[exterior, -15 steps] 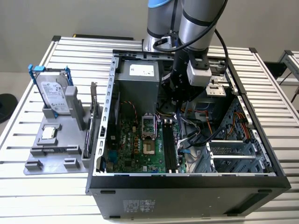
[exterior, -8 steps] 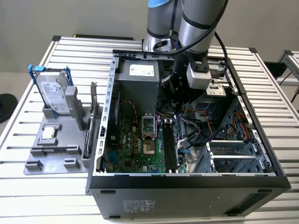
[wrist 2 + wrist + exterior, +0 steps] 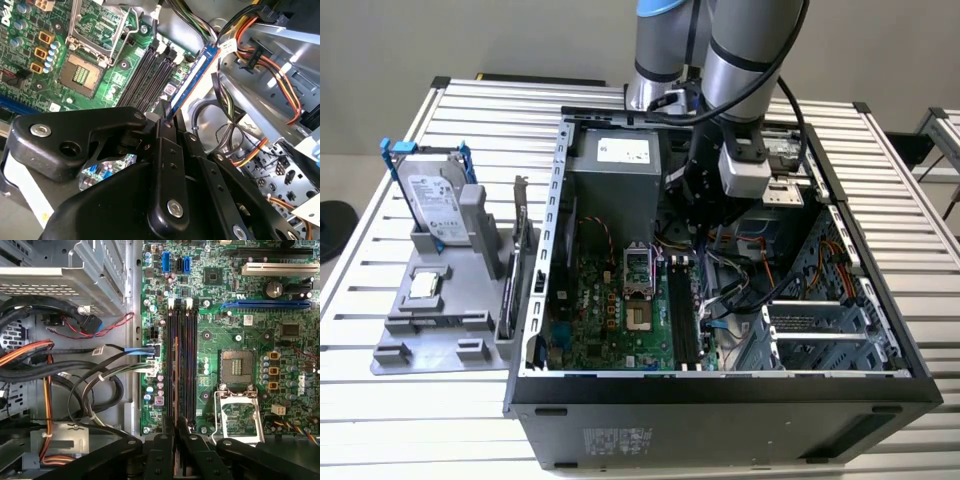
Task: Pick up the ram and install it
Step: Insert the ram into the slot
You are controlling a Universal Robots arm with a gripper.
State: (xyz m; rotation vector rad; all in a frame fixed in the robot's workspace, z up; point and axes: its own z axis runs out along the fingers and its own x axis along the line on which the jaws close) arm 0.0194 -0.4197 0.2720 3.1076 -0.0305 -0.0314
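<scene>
Slatted metal tabletop (image 3: 400, 420) fills the exterior view, with an open black computer case (image 3: 720, 400) lying on its side on it. Toward the exterior view's left, a grey holder tray (image 3: 430, 320) stands on the slats and carries a silver hard drive (image 3: 432, 205) in a blue frame and an upright expansion card (image 3: 516, 265). Inside the case, the green motherboard (image 3: 610, 320) lies flat, with its dark memory slots (image 3: 682, 310) running beside the processor socket (image 3: 638, 290). The robot arm (image 3: 745, 50) reaches down from above into the case, and its gripper (image 3: 703, 205) hangs above the upper end of the memory slots, near a bundle of cables.

In the second wrist view, the black gripper (image 3: 167, 120) has its two fingers drawn close together, clamped on one end of the ram (image 3: 192, 82). The ram shows as a thin blue-edged strip that slants away from the fingertips, over the memory slots (image 3: 147, 75) and beside loose cables (image 3: 260, 55). It sits above the board and is not seated in a slot.

In the first wrist view, the gripper (image 3: 176, 432) looks straight down on the motherboard (image 3: 240, 330). The ram (image 3: 176, 385) appears edge-on as a narrow strip between the close-set fingertips, lined up along the memory slots (image 3: 182, 360). The processor socket (image 3: 237, 365) lies just beside them.
</scene>
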